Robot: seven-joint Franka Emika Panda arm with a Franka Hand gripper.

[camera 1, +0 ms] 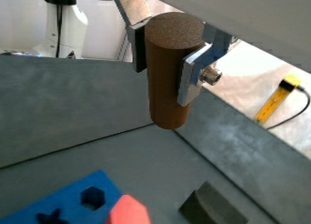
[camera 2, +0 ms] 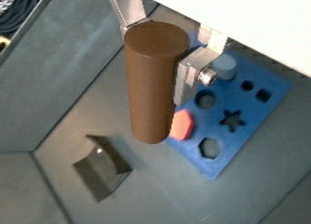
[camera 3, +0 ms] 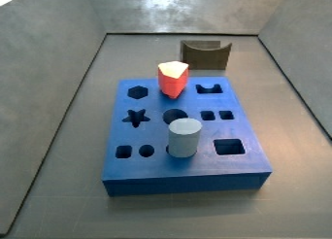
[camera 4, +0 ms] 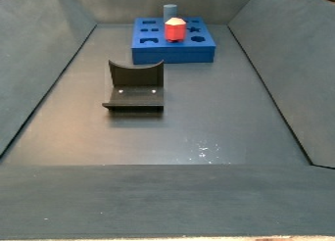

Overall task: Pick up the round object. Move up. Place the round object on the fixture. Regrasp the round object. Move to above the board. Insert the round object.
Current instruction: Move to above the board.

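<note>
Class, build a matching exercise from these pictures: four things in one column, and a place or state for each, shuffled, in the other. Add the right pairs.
1. round object
2. red-and-white peg
3. pale cylinder
4. fixture

A. bare, on the grey floor
B. standing in the board, near its front edge in a side view
C. held in the gripper, off the floor
D. standing in the board, on the fixture's side

Pairs: 1-C, 2-D, 3-B, 4-A
</note>
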